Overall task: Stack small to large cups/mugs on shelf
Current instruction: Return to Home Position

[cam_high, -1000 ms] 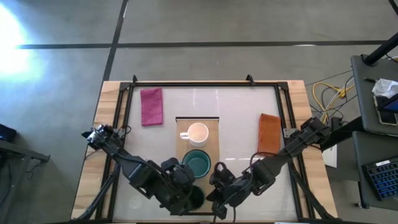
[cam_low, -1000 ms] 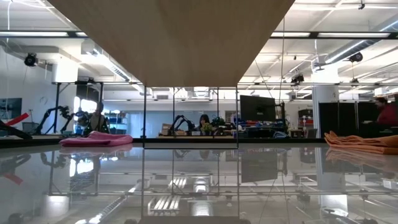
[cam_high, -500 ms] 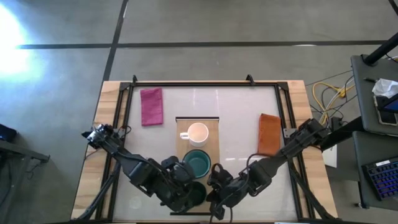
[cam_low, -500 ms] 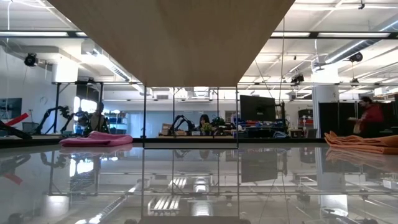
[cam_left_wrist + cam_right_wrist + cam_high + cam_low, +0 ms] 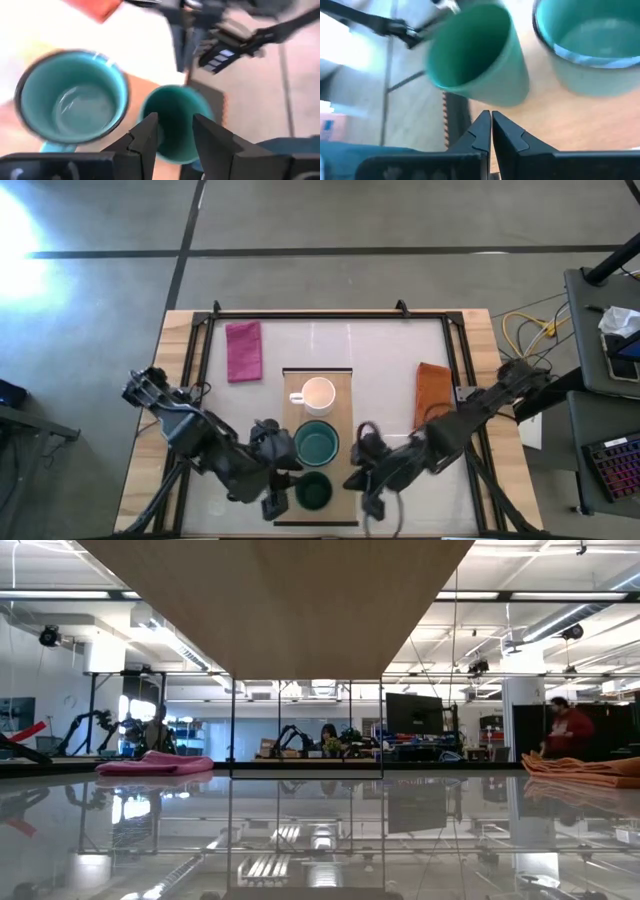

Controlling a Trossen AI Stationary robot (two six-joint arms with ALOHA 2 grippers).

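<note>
so the shelf [image 5: 343, 380] runs near-to-far mid-table, teal mug [image 5: 317, 443] in its middle, white mug [image 5: 318, 394] at the far end, green cup [image 5: 314, 491] nearest, left gripper [image 5: 272, 498] just left of that cup, fingers slightly apart and empty, right gripper [image 5: 370, 500] to its right, pinched together on nothing

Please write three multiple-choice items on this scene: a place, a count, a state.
1. Which cup stands in the middle of the row on the shelf? A. white mug B. teal mug C. green cup
2. How many cloths lie on the table? A. one B. two C. three
3. The left gripper has its jaws: A. open B. shut on a cup C. shut, empty
Key: 1 B, white mug and green cup flank it; 2 B, pink cloth and orange cloth; 3 A, a gap shows between them.
</note>
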